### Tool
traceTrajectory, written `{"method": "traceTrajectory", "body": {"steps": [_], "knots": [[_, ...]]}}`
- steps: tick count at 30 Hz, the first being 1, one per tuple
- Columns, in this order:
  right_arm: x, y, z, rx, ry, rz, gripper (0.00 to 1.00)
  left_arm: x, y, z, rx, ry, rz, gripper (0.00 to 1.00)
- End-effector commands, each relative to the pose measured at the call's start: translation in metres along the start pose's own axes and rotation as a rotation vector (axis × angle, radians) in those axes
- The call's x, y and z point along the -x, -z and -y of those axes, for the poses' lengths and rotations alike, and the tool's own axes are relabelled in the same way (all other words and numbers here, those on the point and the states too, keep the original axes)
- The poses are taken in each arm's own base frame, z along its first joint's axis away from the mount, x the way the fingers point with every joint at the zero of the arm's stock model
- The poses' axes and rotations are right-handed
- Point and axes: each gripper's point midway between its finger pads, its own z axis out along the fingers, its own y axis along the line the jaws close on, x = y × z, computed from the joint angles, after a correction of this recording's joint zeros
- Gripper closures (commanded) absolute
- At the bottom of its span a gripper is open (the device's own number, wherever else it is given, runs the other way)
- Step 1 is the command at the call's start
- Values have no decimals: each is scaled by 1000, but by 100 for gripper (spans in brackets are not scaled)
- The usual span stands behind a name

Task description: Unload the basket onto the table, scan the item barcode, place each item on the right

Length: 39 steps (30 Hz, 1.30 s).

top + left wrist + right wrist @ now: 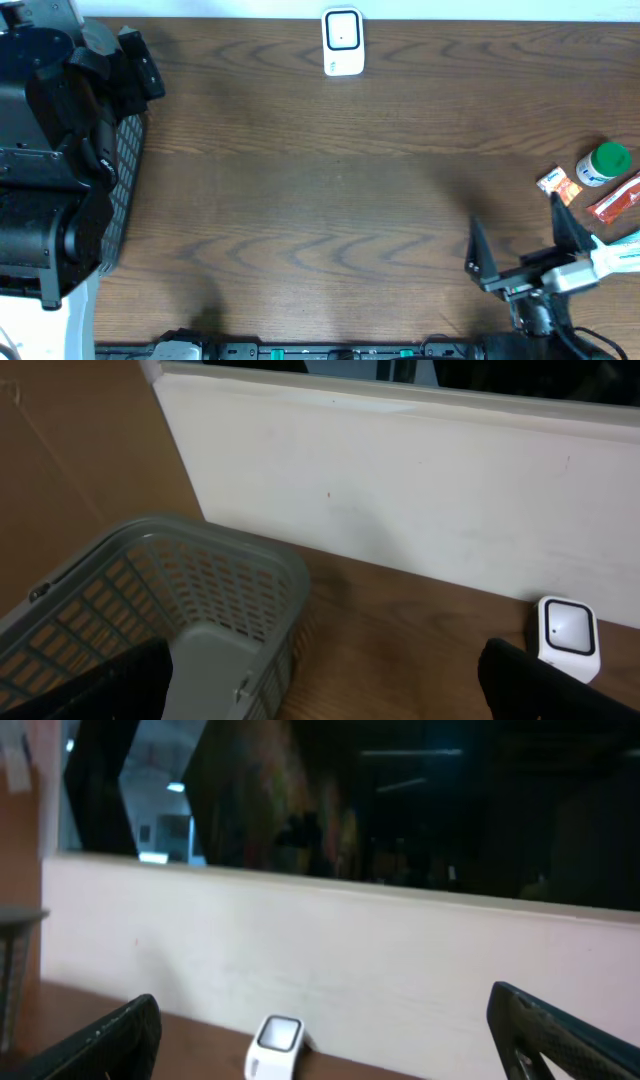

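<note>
The white barcode scanner [342, 42] stands at the table's far edge, its dark window facing the arms; it also shows as the scanner [567, 635] and the scanner [275, 1048] in the wrist views. Candidate items lie at the right edge: a green-capped bottle [603, 163], a small orange-and-white packet [559, 184] and a red packet [615, 200]. My right gripper [522, 238] hovers open and empty at the near right, just left of them. My left gripper [125, 55] stands open and empty at the far left, above the basket; its fingers [100, 680] frame the basket's corner and bare wood.
A grey mesh basket [125, 190] sits at the left edge, mostly under the left arm, its rim [200, 535] close to the left fingers. A white wall [420, 490] backs the table behind the scanner. A white-and-teal item [622, 246] lies beside the right wrist.
</note>
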Motion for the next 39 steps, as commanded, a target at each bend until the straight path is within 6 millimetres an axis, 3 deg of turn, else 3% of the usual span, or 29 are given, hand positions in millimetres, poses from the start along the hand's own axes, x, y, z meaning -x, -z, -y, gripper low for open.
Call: {"method": "traceTrajectory", "body": {"steps": [1, 8, 20, 29, 39], "knots": [[-22, -2, -4, 23, 86, -38, 1, -1, 0, -2, 8, 9, -1, 2], [-90, -2, -5, 29, 77, -167, 1, -1, 0, -2, 8, 9, -1, 2], [-160, 5, -8, 36, 52, -271, 1, -1, 0, -2, 8, 9, -1, 2], [-192, 17, -8, 33, 19, -414, 1, -1, 0, -2, 8, 9, -1, 2], [-193, 17, -8, 31, 12, -415, 1, -1, 0, -2, 8, 9, -1, 2]]}}
